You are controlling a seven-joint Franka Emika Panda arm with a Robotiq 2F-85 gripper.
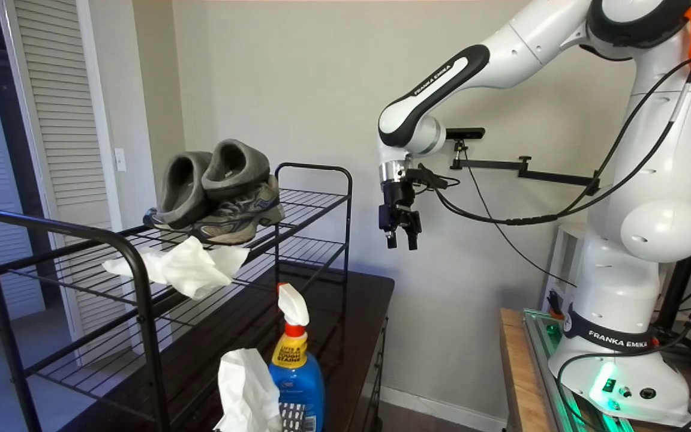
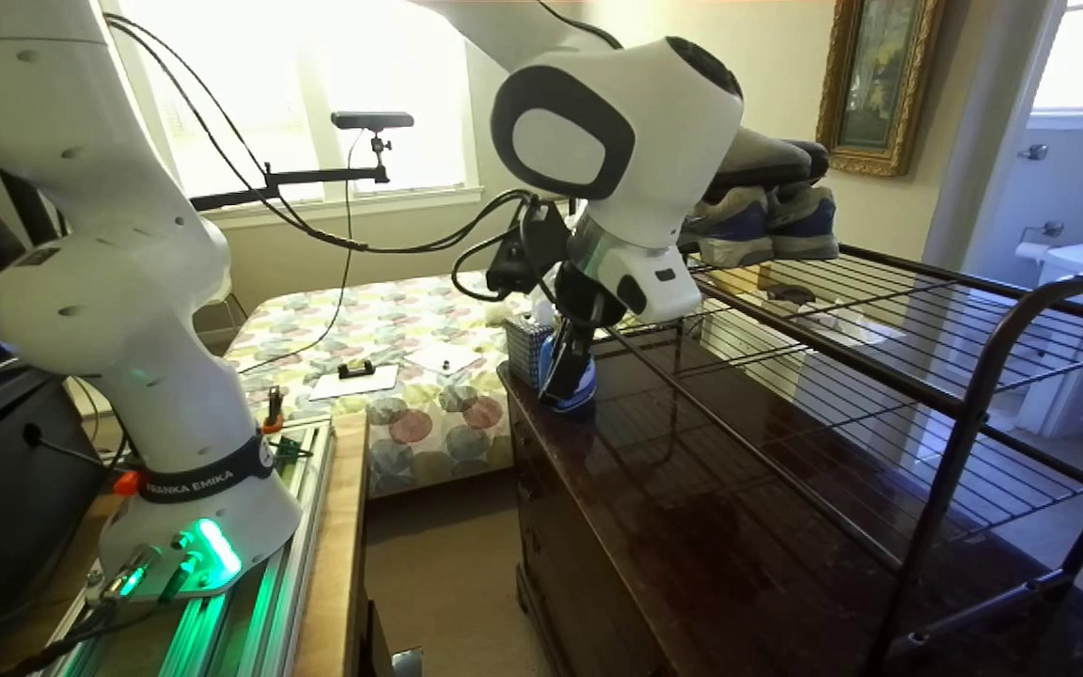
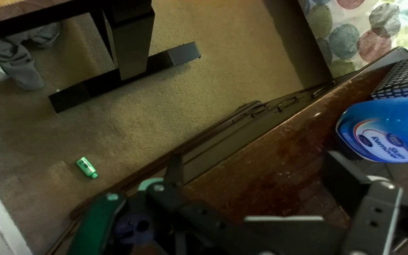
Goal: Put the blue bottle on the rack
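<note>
The Robotiq gripper (image 1: pixel 402 241) hung higher than the top of the dark wooden dresser (image 2: pixel 673 536), its two fingers (image 3: pixel 344 180) spread well apart. Out past one finger and apart from it, the blue stain remover spray bottle (image 3: pixel 384 131) stood on the dresser, just beside a patterned tissue box (image 3: pixel 402 76). To the gripper's side rose the black wire rack (image 2: pixel 972 418), with sneakers (image 1: pixel 240 219) on its upper shelf.

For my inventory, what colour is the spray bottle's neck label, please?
Yellow neck label, clearest in an exterior view.
</note>
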